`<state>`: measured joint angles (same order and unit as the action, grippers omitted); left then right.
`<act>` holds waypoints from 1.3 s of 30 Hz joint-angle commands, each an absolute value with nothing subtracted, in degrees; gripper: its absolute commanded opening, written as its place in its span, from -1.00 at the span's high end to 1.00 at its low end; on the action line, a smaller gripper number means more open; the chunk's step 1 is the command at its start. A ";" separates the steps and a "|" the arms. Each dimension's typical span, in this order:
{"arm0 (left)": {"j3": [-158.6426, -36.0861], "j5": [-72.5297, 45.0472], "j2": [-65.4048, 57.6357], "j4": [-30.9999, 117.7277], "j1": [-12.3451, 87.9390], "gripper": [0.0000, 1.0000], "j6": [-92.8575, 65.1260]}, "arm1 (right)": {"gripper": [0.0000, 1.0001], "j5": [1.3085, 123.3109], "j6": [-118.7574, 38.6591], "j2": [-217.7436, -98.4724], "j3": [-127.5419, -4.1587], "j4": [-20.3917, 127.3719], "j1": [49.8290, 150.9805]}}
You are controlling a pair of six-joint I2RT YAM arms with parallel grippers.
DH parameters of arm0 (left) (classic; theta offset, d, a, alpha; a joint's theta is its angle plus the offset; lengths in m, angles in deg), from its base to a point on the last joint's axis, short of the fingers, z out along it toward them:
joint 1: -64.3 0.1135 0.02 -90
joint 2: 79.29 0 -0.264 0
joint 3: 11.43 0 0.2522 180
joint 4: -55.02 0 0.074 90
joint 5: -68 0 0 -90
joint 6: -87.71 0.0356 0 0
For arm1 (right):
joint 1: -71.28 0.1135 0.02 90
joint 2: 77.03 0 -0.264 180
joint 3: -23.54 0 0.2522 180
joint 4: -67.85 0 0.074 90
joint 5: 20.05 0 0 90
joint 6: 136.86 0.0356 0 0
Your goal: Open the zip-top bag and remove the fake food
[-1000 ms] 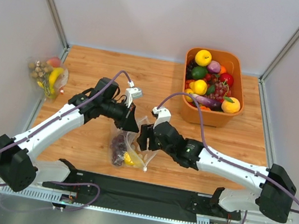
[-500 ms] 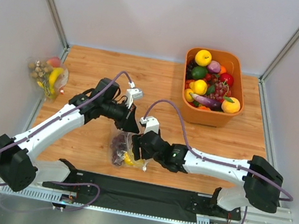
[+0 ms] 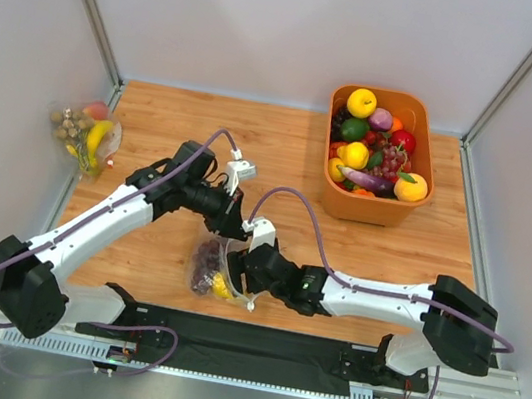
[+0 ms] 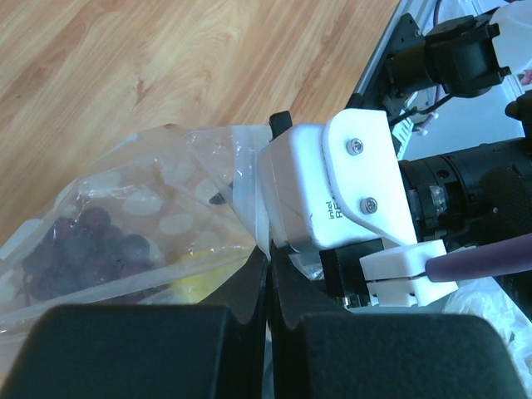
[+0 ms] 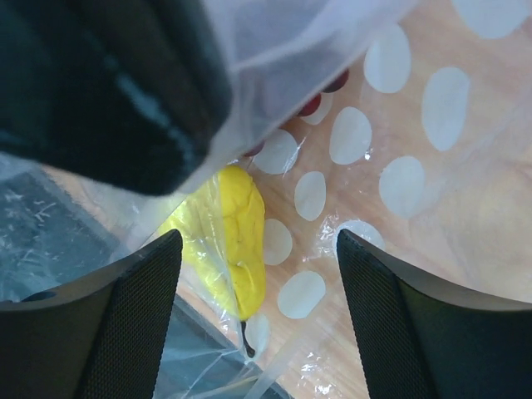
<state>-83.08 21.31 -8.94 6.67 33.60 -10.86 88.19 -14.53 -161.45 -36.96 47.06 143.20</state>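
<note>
The bag (image 3: 211,264) sits at the near edge of the table (image 3: 284,152), a little left of centre, bunched up with its top pulled toward the far side. The left fingers (image 4: 166,349) are pressed together on that top edge, pinching the plastic and holding it up. From their wrist view the grapes (image 4: 75,245) lie low in the bag on the left, with the yellow fruit (image 4: 195,287) just beside them, nearer the pinch.

The right arm comes in from the right and is the nearer of the 2 to the fruit. The right fingers (image 5: 133,324) are spread wide with nothing gripped. Seen from that wrist, the yellow fruit lies straight ahead between the 2 fingers, closer to the one on the left of that view. Its long axis runs roughly along the line of reach, so I'd judge that closing would catch it across its narrow width. The grapes show only as a few dark red beads further in.

Spotted film seems to lie behind the fruit. I cannot tell whether the right fingers are inside the mouth or outside the plastic, and that decides whether the next move is a grasp or more opening.
</note>
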 commanded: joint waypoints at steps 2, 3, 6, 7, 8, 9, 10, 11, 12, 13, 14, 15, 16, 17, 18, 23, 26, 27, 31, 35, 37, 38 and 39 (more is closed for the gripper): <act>-84.43 21.24 -9.06 7.60 33.18 1.00 -9.84 | -0.57 84.72 -14.79 -162.54 -34.87 55.73 145.01; -84.43 21.24 -9.15 7.69 33.18 1.00 -9.84 | -0.57 84.54 -14.61 -162.81 -34.43 56.45 145.28; -84.17 21.77 -9.24 8.21 33.01 1.00 -10.20 | -0.60 83.93 -14.34 -164.21 -33.55 59.88 146.42; -84.08 21.85 -9.33 8.30 32.92 1.00 -10.20 | -0.61 83.84 -14.17 -164.56 -33.37 60.76 146.60; -84.08 22.03 -9.24 8.30 32.92 1.00 -10.20 | -0.62 83.92 -13.99 -165.09 -33.37 62.07 147.30; -84.08 22.29 -9.15 8.39 32.83 1.00 -10.28 | -0.62 85.84 -13.73 -165.27 -33.81 62.00 147.74; -84.08 22.99 -9.07 8.56 32.74 1.00 -10.20 | -0.62 87.34 -13.47 -166.05 -34.42 61.39 148.00; -83.91 24.65 -9.24 9.43 32.66 1.00 -10.63 | -0.62 88.66 -13.20 -166.67 -35.21 58.86 148.35; -83.73 25.54 -9.33 9.88 32.48 1.00 -10.90 | -0.62 90.76 -13.03 -167.28 -36.00 57.61 148.44; -83.47 26.94 -9.76 10.41 32.31 1.00 -10.99 | -0.62 91.91 -12.76 -168.33 -36.96 55.86 148.62; -83.38 27.13 -9.86 10.85 32.22 1.00 -11.07 | -0.62 92.79 -12.41 -168.69 -37.32 55.32 148.97; -83.38 27.22 -10.03 10.76 32.04 1.00 -10.99 | -0.62 93.67 -11.89 -168.96 -37.41 55.14 148.97; -83.29 27.13 -10.38 10.76 31.95 1.00 -10.81 | -0.62 94.12 -11.62 -169.13 -37.41 54.97 149.06; -83.38 27.22 -10.56 10.76 31.87 1.00 -10.72 | -0.63 94.38 -11.27 -169.22 -37.33 54.88 149.06; -83.38 27.48 -10.73 10.76 31.86 1.00 -10.46 | -0.63 94.82 -10.92 -169.22 -37.24 54.70 149.06; -82.94 31.51 -12.14 12.69 31.69 1.00 -10.64 | -0.64 97.81 -8.72 -168.61 -36.71 51.98 149.06; -82.24 36.78 -13.46 16.29 31.51 1.00 -11.86 | -0.64 98.95 -8.02 -166.77 -35.49 51.54 149.15; -81.37 38.19 -13.90 17.60 31.34 1.00 -12.48 | -0.65 99.74 -7.58 -166.42 -35.22 51.10 149.15; -79.87 43.03 -16.35 23.32 30.72 1.00 -14.94 | -0.65 101.94 -5.91 -165.10 -34.43 47.68 149.15; -79.42 41.99 -17.59 23.86 30.46 1.00 -14.77 | -0.65 102.12 -3.98 -164.22 -32.24 47.40 149.15; -79.60 40.68 -17.33 22.81 30.46 1.00 -14.42 | -0.65 101.51 -3.80 -164.04 -31.53 48.28 149.15; -79.86 39.71 -16.98 21.76 30.46 1.00 -13.28 | -0.65 101.24 -4.32 -163.86 -31.26 48.89 149.15; -80.56 38.74 -16.72 20.70 30.46 1.00 -12.84 | -0.65 100.63 -4.76 -163.60 -31.00 49.60 149.24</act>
<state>-77.95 29.96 -14.32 16.03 32.68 -12.66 102.94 -6.11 -162.48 -33.35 52.61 149.65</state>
